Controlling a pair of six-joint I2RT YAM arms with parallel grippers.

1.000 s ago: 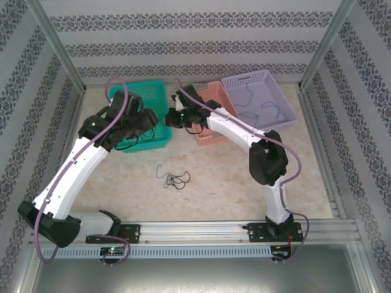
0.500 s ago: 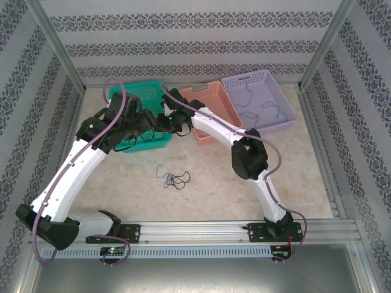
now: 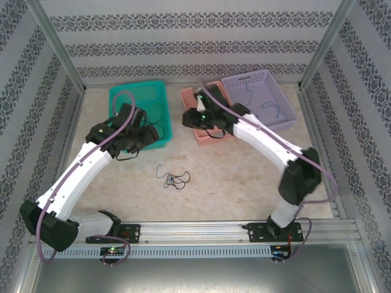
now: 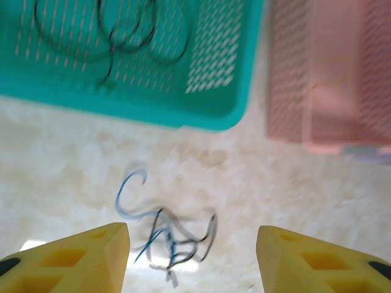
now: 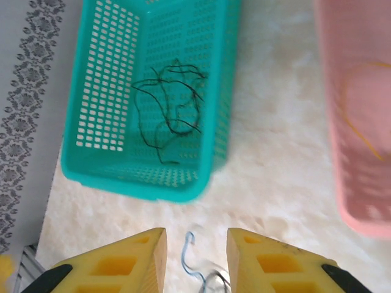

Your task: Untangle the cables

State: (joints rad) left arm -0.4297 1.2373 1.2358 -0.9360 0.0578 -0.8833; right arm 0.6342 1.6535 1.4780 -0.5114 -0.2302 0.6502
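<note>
A small tangle of black and blue cables [image 3: 173, 178] lies on the table between the two arms. In the left wrist view this tangle [image 4: 166, 235] sits on the table below and between the yellow fingers [image 4: 79, 256]. My left gripper [image 3: 153, 136] [image 4: 192, 235] is open with nothing in it, by the teal basket's front right corner. A loose black cable [image 5: 171, 113] lies inside the teal basket [image 3: 137, 87]. My right gripper [image 3: 187, 118] [image 5: 195, 238] hangs open and holds nothing, next to the pink basket's left side. The tangle's blue end [image 5: 189, 256] shows below it.
The pink basket [image 3: 211, 138] holds a thin yellow cable [image 5: 360, 125]. A purple basket [image 3: 256, 76] at the back right holds a blue cable [image 3: 269, 108]. Patterned walls and metal posts close in the table, and a rail runs along the near edge.
The right gripper swung left to the teal basket's edge, then back right to the pink basket, and its jaws opened. The left gripper drew back slightly. The tangle stayed put.
</note>
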